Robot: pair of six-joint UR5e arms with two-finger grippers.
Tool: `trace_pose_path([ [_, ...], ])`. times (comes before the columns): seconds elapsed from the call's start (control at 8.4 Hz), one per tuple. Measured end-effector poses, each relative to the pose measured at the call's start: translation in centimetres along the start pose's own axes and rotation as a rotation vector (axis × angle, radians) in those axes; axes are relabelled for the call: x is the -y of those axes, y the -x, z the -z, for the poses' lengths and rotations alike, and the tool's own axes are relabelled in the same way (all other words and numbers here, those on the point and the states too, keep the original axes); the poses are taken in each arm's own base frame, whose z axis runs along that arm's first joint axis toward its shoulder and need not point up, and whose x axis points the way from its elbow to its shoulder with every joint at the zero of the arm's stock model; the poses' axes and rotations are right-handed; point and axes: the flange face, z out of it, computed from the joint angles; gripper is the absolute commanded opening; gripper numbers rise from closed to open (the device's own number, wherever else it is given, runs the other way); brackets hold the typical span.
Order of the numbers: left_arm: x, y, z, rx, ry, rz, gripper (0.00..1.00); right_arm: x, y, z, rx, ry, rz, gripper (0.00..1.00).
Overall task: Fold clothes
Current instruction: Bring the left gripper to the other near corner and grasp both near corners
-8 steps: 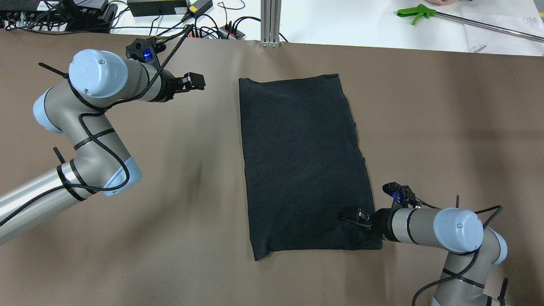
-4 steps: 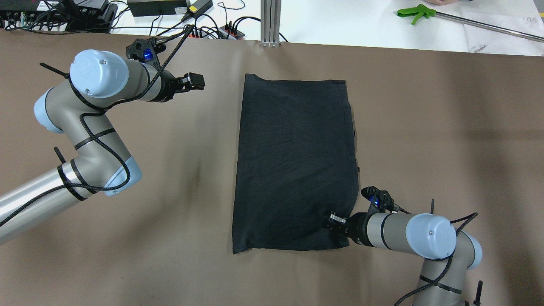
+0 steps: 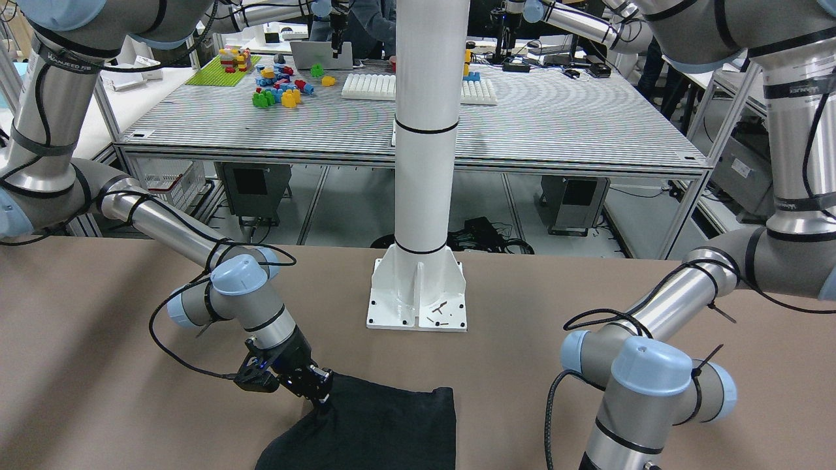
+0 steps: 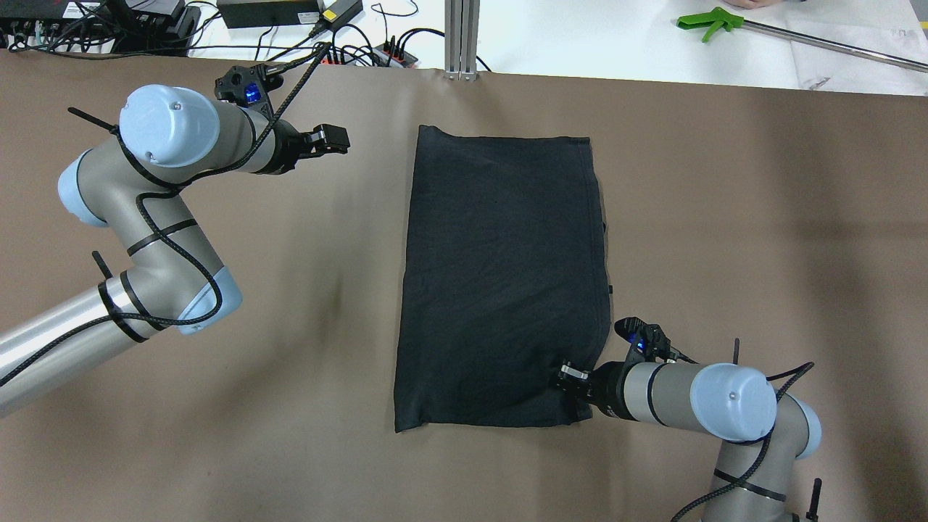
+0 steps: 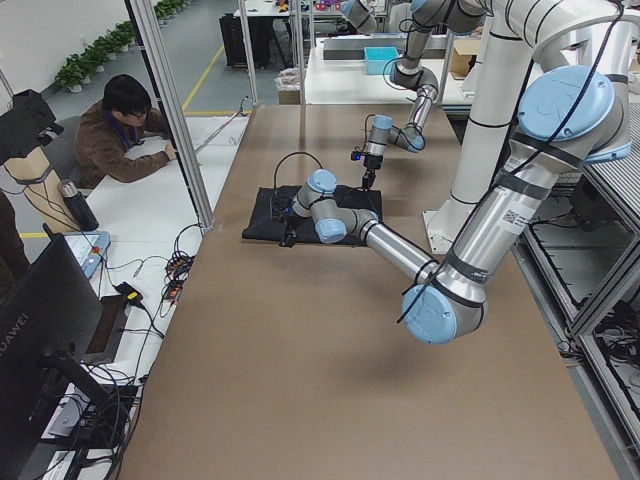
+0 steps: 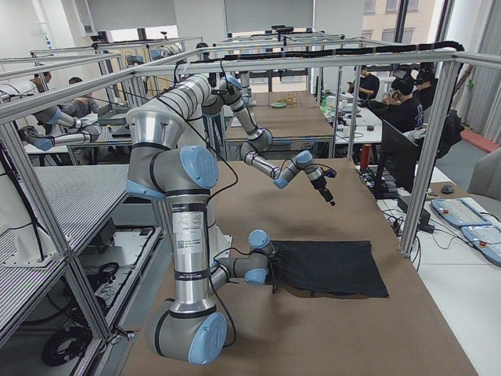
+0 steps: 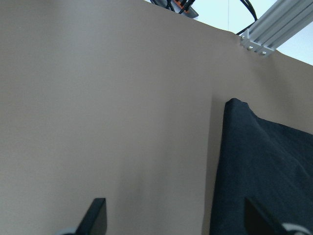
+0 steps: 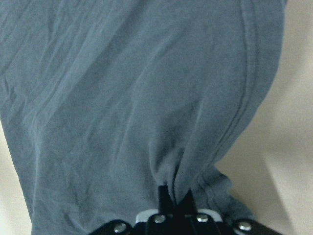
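Note:
The black garment [image 4: 500, 283] lies flat as a tall rectangle in the middle of the brown table. It also shows in the front-facing view [image 3: 379, 431] and the right wrist view [image 8: 137, 98]. My right gripper [image 4: 564, 375] is shut on the garment near its near right corner, and the cloth puckers at the fingers [image 8: 171, 198]. My left gripper [image 4: 335, 139] is open and empty, above the table to the left of the garment's far left corner [image 7: 234, 105].
The table is covered in brown cloth [image 4: 725, 217]. Cables and power boxes [image 4: 268, 14] lie beyond the far edge, with a green-handled tool [image 4: 710, 20] at the far right. The robot's white pedestal [image 3: 421, 196] stands at the near edge.
My right gripper has pulled the garment's near right corner leftward. The cloth shifted left and straightened over the second. The left arm has not moved.

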Motion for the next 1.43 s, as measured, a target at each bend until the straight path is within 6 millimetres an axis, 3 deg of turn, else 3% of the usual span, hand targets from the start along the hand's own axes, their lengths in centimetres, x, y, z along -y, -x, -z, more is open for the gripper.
trace_pose_path([
  [0.24, -1.7, -2.2, 2.7, -0.074, 0.051, 0.083, 1.00, 0.0, 0.2, 0.2, 0.005, -0.003, -0.001, 0.00],
  [0.36, -4.9, -3.1, 4.4, -0.117, 0.108, 0.144, 1.00, 0.2, 0.2, 0.3, 0.008, -0.007, -0.001, 0.00],
  [0.6, -14.1, -4.1, 6.5, -0.158, 0.159, 0.206, 1.00, 0.6, 0.2, 0.5, 0.011, -0.014, 0.005, 0.00],
  [0.95, -27.5, -5.9, 7.2, -0.179, 0.160, 0.260, 1.00, 0.9, 0.4, 0.9, 0.020, -0.024, 0.009, 0.00],
  [1.19, -32.9, -4.5, 6.8, -0.170, 0.172, 0.252, 1.00, 0.9, 0.8, 1.3, 0.033, -0.032, 0.010, 0.00],
  [1.43, -35.4, -2.0, 5.4, -0.186, 0.182, 0.252, 1.00, 0.9, 1.0, 1.6, 0.039, -0.035, 0.009, 0.00],
])
